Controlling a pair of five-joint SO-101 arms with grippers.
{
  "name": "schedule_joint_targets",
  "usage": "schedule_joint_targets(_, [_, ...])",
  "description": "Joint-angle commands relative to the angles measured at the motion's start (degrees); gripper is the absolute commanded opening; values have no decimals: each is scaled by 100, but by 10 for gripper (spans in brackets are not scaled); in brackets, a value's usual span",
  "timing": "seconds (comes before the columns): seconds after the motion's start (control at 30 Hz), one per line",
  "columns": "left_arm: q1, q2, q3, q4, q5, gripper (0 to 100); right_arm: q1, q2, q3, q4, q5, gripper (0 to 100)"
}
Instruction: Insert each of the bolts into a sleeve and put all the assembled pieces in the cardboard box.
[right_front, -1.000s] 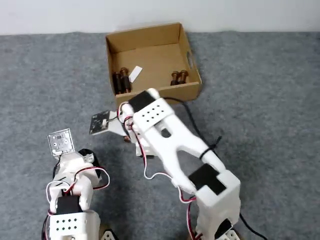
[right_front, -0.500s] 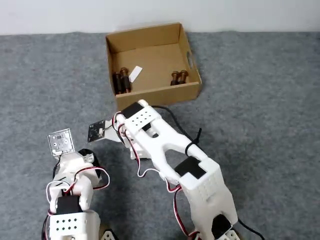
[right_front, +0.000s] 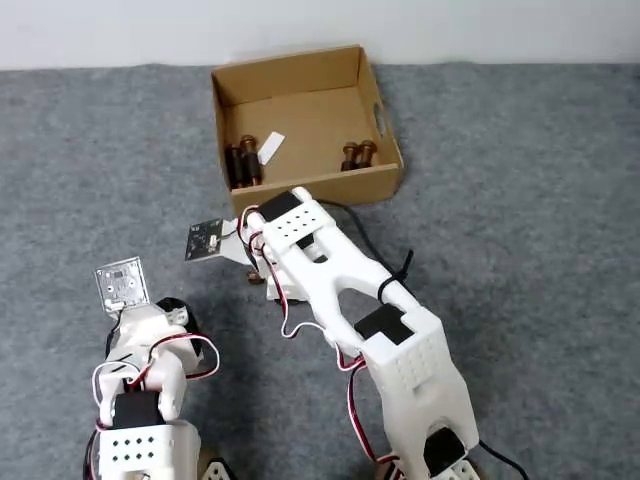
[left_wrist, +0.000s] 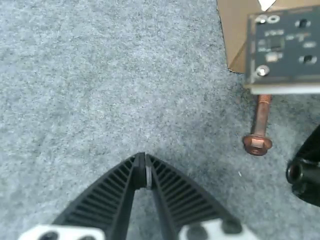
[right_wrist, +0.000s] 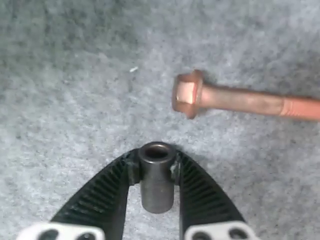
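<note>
The right wrist view is giving the close detail: the right gripper (right_wrist: 156, 167) is clamping a dark sleeve (right_wrist: 156, 187) between its fingers, with a copper bolt (right_wrist: 235, 100) lying near on the carpet (right_wrist: 75, 60). The left wrist view is showing the left gripper (left_wrist: 144, 167) pressed closed and empty. In the high view the cardboard box (right_front: 320, 188) is sitting upper centre, holding assembled pieces (right_front: 243, 160), and the grey carpet is meeting a white wall (right_front: 100, 30) along the top.

Coppery metal bolt (right_wrist: 240, 101); matt dark sleeve (right_wrist: 156, 176); fuzzy carpet (left_wrist: 100, 90).

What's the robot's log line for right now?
right gripper: holds sleeve | bolt: lying loose, not inserted | left gripper: shut, empty | box: pieces inside
</note>
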Motion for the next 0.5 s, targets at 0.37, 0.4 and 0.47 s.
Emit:
schedule_joint_targets(0.37, [-9, -35, -31, -220, -88, 6, 708, -549, -1547, 2369, -1116, 9])
schedule_joint_targets(0.4, [-9, -18, -31, -246, -88, 6, 796, -637, -1688, 2492, -1248, 9])
schedule_joint_targets(0.47, [-9, -18, -31, -264, -88, 6, 1015, -945, -1758, 2484, -1618, 9])
